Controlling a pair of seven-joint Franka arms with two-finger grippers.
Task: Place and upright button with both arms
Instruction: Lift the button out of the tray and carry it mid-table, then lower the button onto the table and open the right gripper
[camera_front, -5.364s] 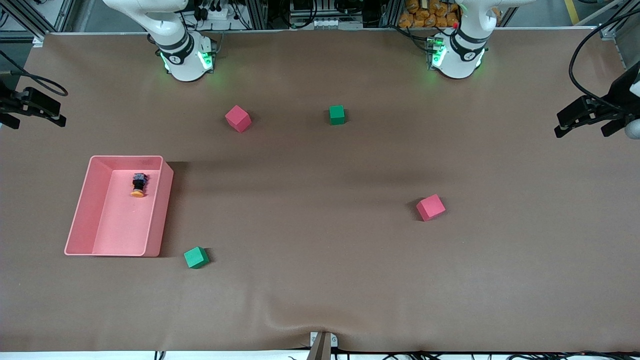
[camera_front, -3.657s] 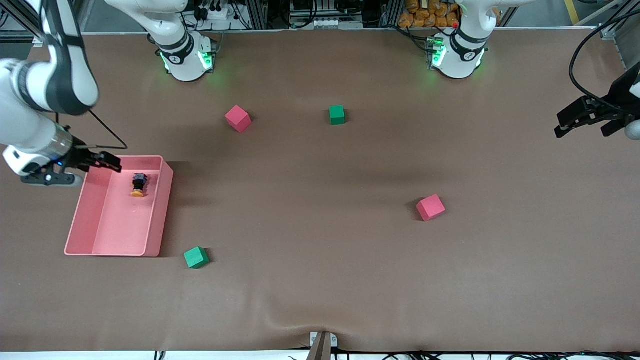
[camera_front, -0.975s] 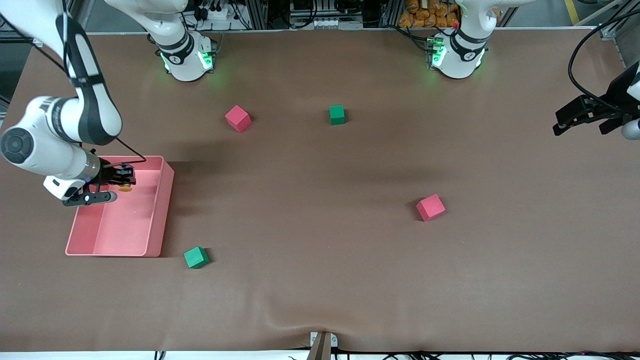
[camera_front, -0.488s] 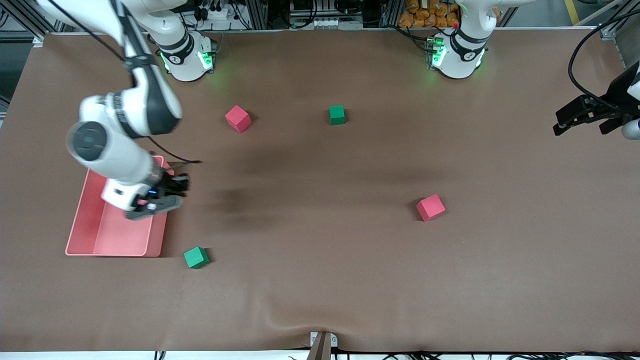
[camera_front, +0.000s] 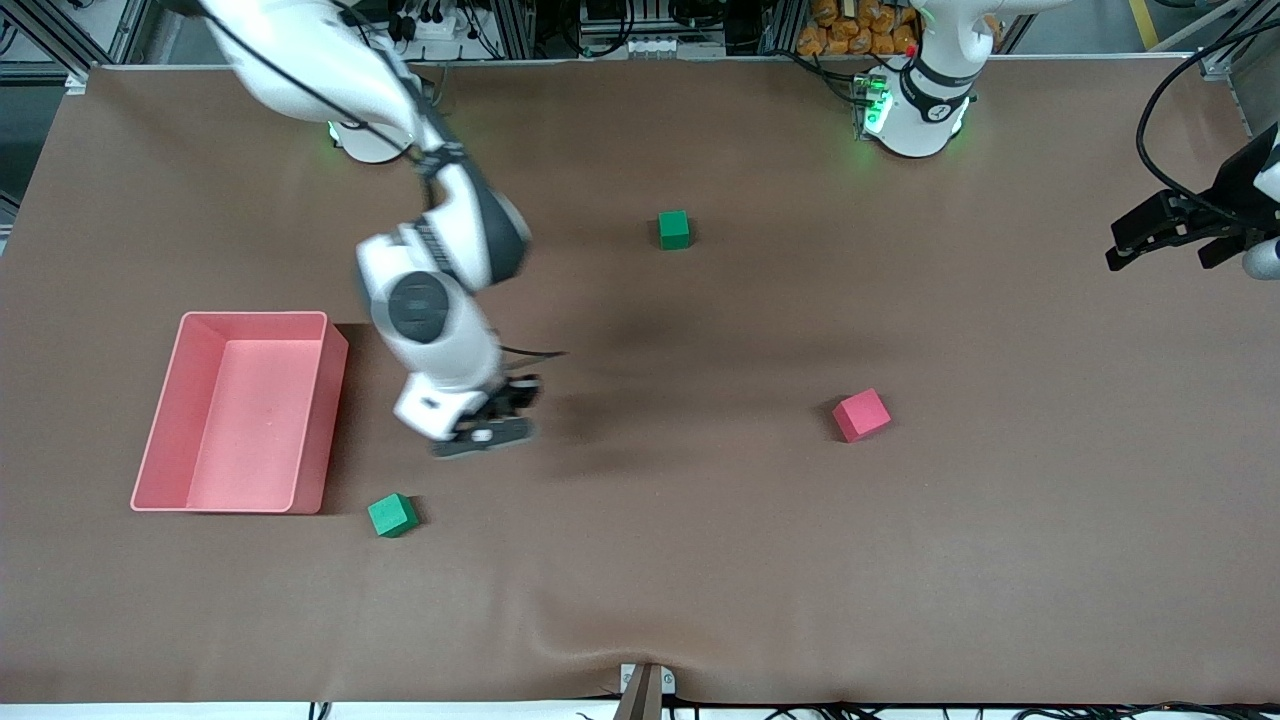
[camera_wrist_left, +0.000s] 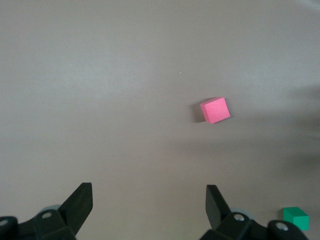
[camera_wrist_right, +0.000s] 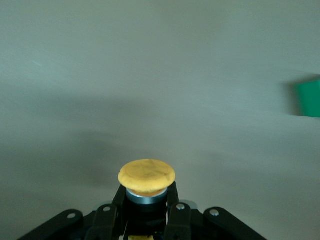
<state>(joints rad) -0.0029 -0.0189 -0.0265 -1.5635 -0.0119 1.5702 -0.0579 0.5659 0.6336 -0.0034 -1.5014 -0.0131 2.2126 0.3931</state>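
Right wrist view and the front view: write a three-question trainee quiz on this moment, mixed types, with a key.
1. True or false: the pink bin holds the button.
2. Which pincer grips the button? A) the left pincer B) the right pincer C) neither
3. Fill in: the left pincer hangs open at the left arm's end of the table, and its wrist view shows a ____ cube on the table far beyond its fingertips.

Key
1. False. The bin is empty; the button sits clamped in a pincer.
2. B. It is shut on the black body, orange cap pointing outward, over bare table beside the bin.
3. Red.
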